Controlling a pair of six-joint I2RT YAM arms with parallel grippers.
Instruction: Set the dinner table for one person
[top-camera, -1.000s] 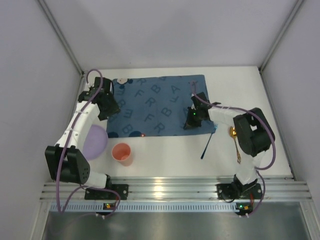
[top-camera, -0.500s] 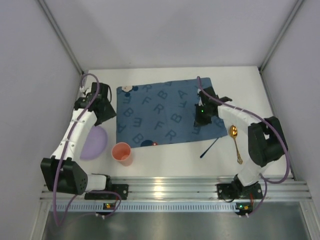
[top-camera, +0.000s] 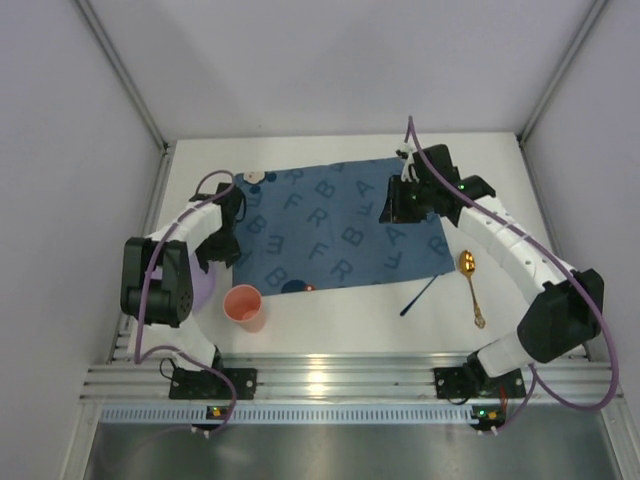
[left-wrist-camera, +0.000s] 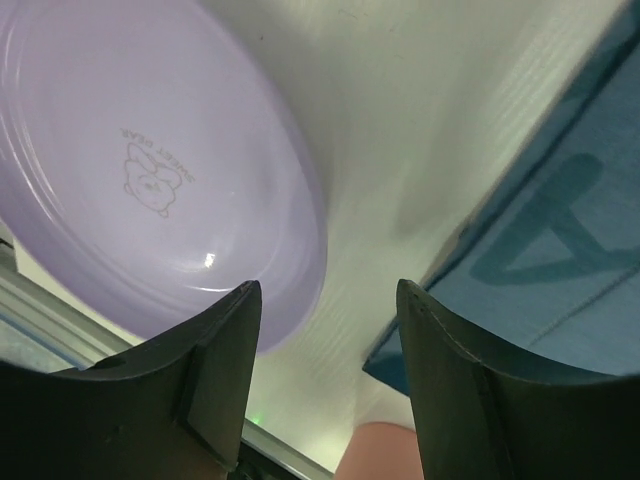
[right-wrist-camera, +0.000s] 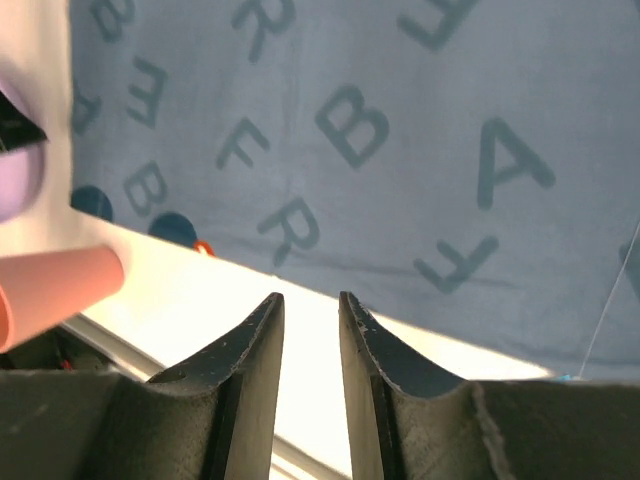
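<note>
Dinner table (left-wrist-camera: 400, 120) lies directly beneath the left hand (left-wrist-camera: 322, 295).

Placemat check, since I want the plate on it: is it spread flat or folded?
Spread flat. The placemat lies open on the table, letters showing across it, no folded-over corner visible.

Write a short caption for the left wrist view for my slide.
Open left gripper over the white table, with a purple plate and a blue placemat beside it.

Mostly hidden beneath left arm (top-camera: 160, 280), eight o'clock: purple plate (top-camera: 203, 293). Cut off at nine o'clock, right wrist view: pink cup (right-wrist-camera: 50, 290). Too thin to identify: dark utensil (top-camera: 418, 298).
</note>
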